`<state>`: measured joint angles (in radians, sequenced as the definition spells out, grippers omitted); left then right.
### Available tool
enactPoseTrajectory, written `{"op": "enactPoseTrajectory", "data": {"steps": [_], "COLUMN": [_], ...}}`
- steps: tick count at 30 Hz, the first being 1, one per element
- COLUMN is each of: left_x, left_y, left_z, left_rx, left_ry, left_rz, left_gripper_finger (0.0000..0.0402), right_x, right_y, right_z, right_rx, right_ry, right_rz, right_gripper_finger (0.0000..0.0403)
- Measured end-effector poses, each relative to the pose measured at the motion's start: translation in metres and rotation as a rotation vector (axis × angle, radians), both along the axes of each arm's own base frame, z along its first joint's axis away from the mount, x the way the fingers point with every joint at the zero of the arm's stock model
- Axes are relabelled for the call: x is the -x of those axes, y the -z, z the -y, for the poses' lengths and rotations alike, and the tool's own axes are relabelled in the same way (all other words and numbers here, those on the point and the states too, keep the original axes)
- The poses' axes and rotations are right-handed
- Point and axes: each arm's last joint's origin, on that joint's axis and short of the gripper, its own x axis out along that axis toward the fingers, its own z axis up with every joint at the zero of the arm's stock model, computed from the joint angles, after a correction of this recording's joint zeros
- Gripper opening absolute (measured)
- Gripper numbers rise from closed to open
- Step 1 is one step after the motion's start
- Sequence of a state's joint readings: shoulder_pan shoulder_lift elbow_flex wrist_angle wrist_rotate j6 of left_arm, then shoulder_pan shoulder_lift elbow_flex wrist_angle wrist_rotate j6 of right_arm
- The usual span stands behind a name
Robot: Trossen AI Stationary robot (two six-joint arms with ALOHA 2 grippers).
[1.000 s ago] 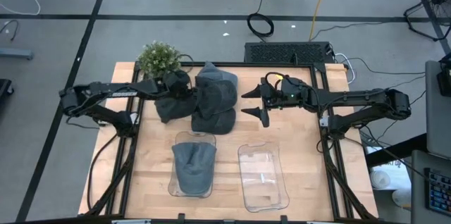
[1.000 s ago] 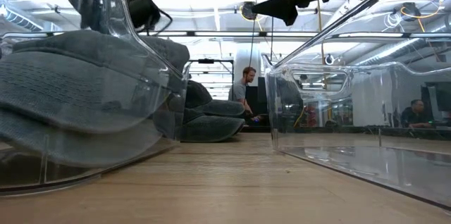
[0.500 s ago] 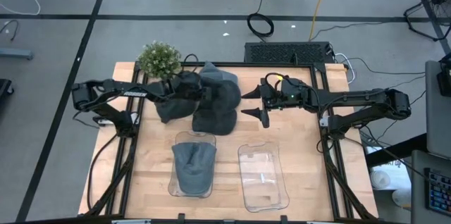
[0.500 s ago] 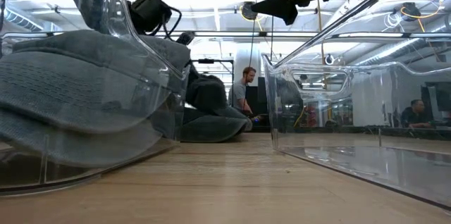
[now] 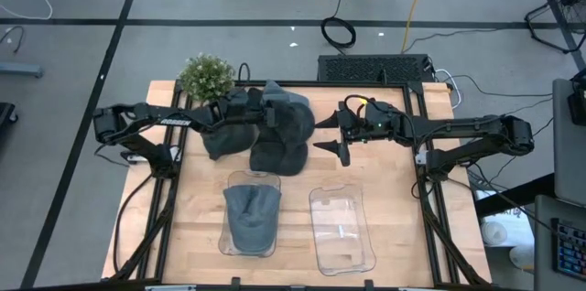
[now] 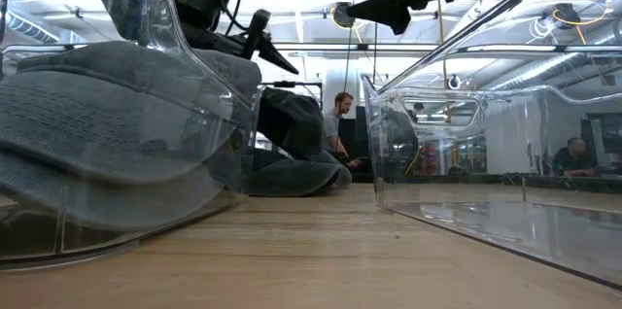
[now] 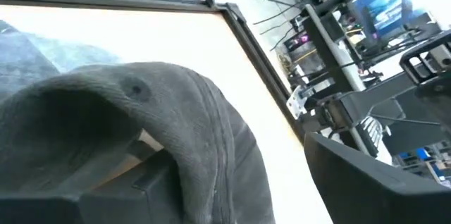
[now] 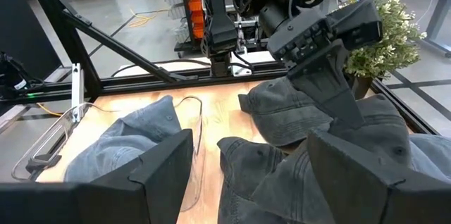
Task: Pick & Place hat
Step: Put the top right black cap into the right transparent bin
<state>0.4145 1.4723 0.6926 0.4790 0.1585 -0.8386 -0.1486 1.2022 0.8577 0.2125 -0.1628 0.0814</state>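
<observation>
Several grey hats lie heaped (image 5: 279, 149) at the table's far middle. My left gripper (image 5: 267, 115) reaches into the heap from the left, open and almost level, with the top hat (image 7: 183, 125) draped over one finger. In the low view that gripper (image 6: 277, 54) stands above the raised hat (image 6: 292, 124). Another grey hat (image 5: 250, 218) lies in the left clear tray (image 5: 225, 236). My right gripper (image 5: 331, 133) hangs open just right of the heap, above the table, touching nothing. My left gripper has one finger (image 7: 106, 199) under the top hat's crown (image 7: 162, 153), and the cloth drapes over it. The other finger (image 7: 373, 182) stands outside, apart from the cloth. The fingers come nearly level from the table's left. The hat's crown is raised; its lower part rests on the heap.
An empty clear tray (image 5: 316, 201) lies on the near right part of the table, beside the tray with the hat. A small green plant (image 5: 206, 76) stands at the far left corner. People sit in the room behind the table (image 6: 340, 120).
My left gripper has gone toward the table's right edge, into the heap, and has tipped up from pointing down to almost level. The top hat's crown has been lifted and pushed right, while its lower part stays on the heap.
</observation>
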Motion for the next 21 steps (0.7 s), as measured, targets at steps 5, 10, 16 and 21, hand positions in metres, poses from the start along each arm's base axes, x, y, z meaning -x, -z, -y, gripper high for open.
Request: {"op": "enactPoseTrajectory", "data": {"steps": [5, 10, 16, 21], "left_x": [-0.001, -0.006, -0.01, -0.011], "left_y": [0.0, 0.0, 0.0, 0.0], "left_z": [0.003, 0.015, 0.03, 0.032], "left_rx": [-0.006, -0.035, -0.068, -0.075], "left_ry": [0.022, 0.126, 0.201, 0.211], "left_rz": [-0.006, -0.002, -0.009, -0.009], "left_gripper_finger": [0.027, 0.022, 0.0046, 0.001], "right_x": [0.0, 0.0, 0.0, -0.001], "right_y": [0.0, 0.0, -0.002, -0.004], "right_z": [0.0, 0.0, 0.0, 0.0], "right_rx": [0.0, 0.001, 0.004, 0.003], "right_ry": [0.001, 0.002, 0.004, 0.005], "right_rz": [0.0, 0.0, 0.021, 0.037], "right_gripper_finger": [0.0265, 0.0265, 0.0265, 0.0265]}}
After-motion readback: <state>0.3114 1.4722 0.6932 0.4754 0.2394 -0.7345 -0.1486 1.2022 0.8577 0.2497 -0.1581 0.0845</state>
